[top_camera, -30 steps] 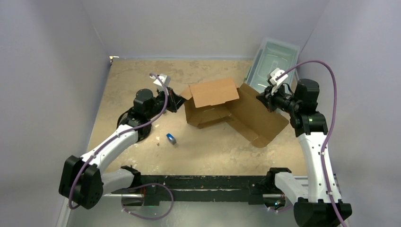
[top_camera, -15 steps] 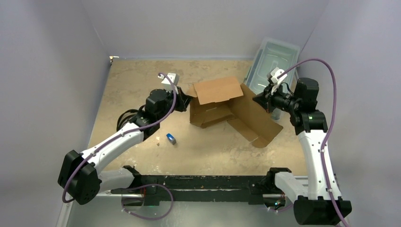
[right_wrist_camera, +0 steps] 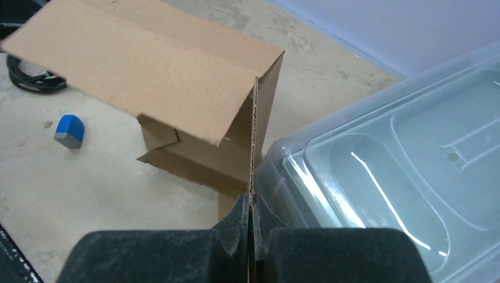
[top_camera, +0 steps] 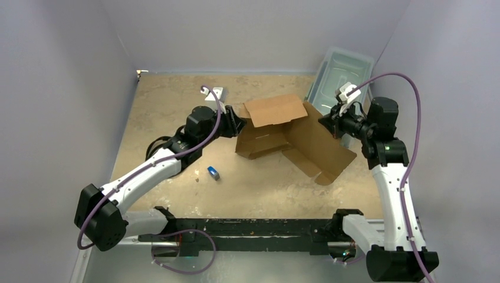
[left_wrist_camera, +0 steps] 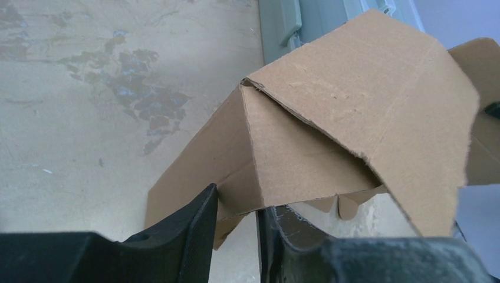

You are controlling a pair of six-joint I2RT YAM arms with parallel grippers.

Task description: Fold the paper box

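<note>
The paper box (top_camera: 277, 127) is brown corrugated cardboard, half raised in the middle of the table, with one flap up on top and a wide panel sloping down to the right. My left gripper (top_camera: 237, 125) is at the box's left corner. In the left wrist view the paper box (left_wrist_camera: 330, 118) has its lower corner between the fingers of that gripper (left_wrist_camera: 236, 197), which stand a little apart and open. My right gripper (top_camera: 325, 122) is at the box's right side. In the right wrist view that gripper (right_wrist_camera: 250, 203) is shut on the thin upright edge of the paper box (right_wrist_camera: 147, 65).
A clear plastic lidded bin (top_camera: 342, 68) stands at the back right, close behind my right gripper, and the bin (right_wrist_camera: 401, 147) fills the right of the right wrist view. A small blue object (top_camera: 213, 173) lies on the table left of centre. The left arm's black cable (right_wrist_camera: 29, 76) lies by its forearm.
My left arm has moved right and forward against the box's left corner, and its jaws have parted slightly. The box's left side and top flap have shifted a little right.
</note>
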